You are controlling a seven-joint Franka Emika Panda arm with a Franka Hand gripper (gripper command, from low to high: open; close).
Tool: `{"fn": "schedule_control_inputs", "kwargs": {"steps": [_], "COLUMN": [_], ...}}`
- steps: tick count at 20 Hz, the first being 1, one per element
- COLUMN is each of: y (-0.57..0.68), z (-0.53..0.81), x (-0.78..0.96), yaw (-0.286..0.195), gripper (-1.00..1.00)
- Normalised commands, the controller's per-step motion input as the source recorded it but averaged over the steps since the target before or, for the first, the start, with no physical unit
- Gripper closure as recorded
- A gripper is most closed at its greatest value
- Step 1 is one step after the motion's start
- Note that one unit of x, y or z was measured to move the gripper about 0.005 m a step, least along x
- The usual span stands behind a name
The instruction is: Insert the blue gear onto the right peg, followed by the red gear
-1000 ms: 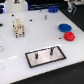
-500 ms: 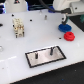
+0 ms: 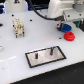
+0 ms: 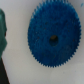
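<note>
A: What worries you here?

B: The grasp. The blue gear [image 4: 52, 37] lies flat on the white bench [image 3: 20, 50], and it's wide and thin. If the jaws come down off-centre, I'd expect them to tip its edge or skid it along the bench rather than lift it.

A: Anything nearby to knock?

B: The red gear [image 3: 69, 36] sits just beside it in the exterior view, at the far right. A careless descent could bump it. A small beige fixture [image 3: 18, 28] stands well apart, so that's safe.

A: And later?

B: The plate [image 3: 46, 56] carries two thin pins well apart. A gear held slightly askew could jam at the hole.

A: How is the arm posed?

B: It reaches in from the top of the exterior view, its bulky white wrist over the blue gear and hiding part of it. The wrist view looks straight down on the gear, with its centre hole plainly visible.

A: Jaws open or closed?

B: I cannot tell. Only a green finger and a dark edge show at the side of the wrist view, and nothing seems held.
</note>
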Motion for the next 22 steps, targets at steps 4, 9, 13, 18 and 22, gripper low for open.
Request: {"fn": "schedule_control_inputs", "kwargs": {"steps": [4,9,13,18,22], "y": [0.06,0.01,-0.06,-0.02,-0.01], "z": [-0.02,0.02,0.03,-0.01,-0.17], "x": [-0.13,-0.14,-0.1,-0.12,-0.44], "yaw": [0.0,0.0,0.0,0.0,0.0], "gripper": [-1.0,-1.0,-1.0,-1.0,-1.0]}}
